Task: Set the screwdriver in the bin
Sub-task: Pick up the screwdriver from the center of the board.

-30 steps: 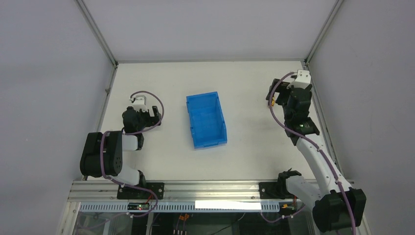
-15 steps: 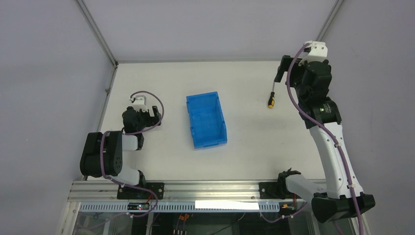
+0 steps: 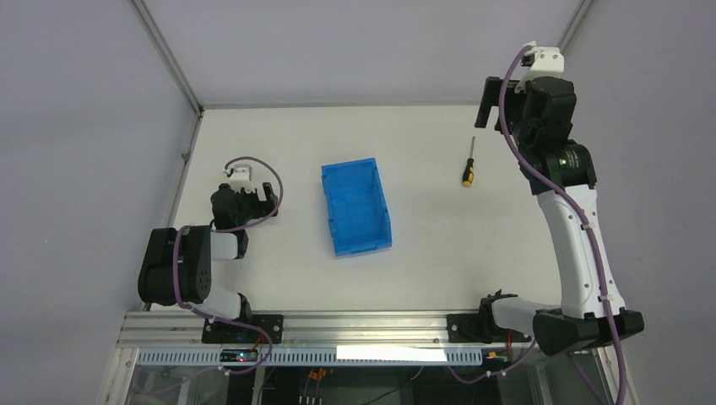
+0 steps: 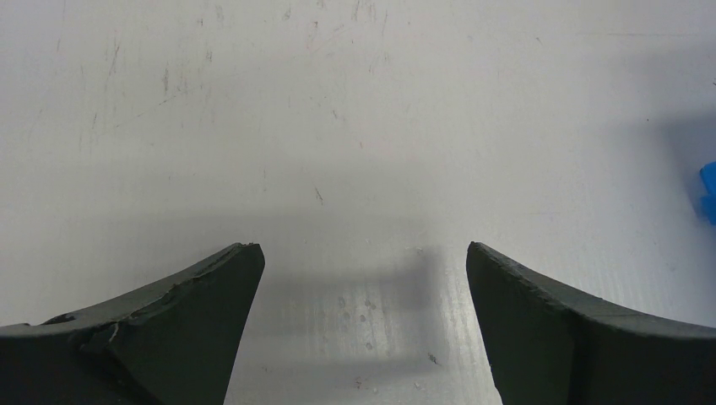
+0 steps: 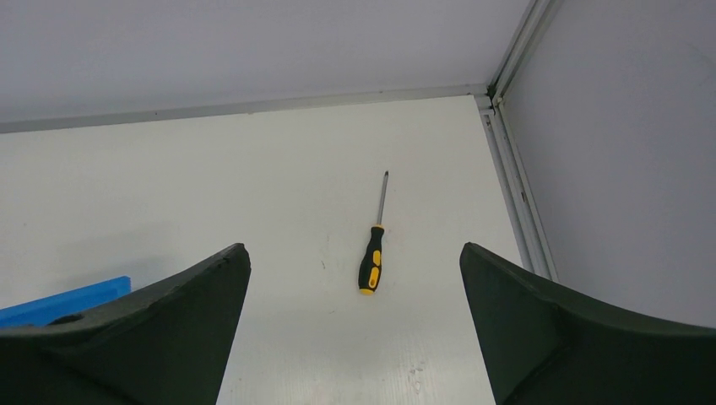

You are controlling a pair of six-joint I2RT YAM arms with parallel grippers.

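In the top view, the left arm sits folded at the left of the frame, low over the white table (image 3: 279, 278). Its wrist view shows the left gripper (image 4: 361, 246) with its two dark fingers spread wide and nothing between them – only scuffed tabletop, and a sliver of blue at the right edge.

The bin (image 3: 355, 207) lies at the middle of the top view, bright blue and open-topped, with nothing in it; its long side runs from the upper to the lower part of the frame.

To the right of it, well apart, the screwdriver (image 3: 468, 167) lies flat on the table, its thin shaft pointing toward the top of the frame and its black-and-yellow handle toward the bottom.

At the upper right, the right arm stands tall. The right gripper (image 5: 352, 247) is parted wide and holds nothing – the screwdriver shows between its fingers, clear of both, near the table's right rail.
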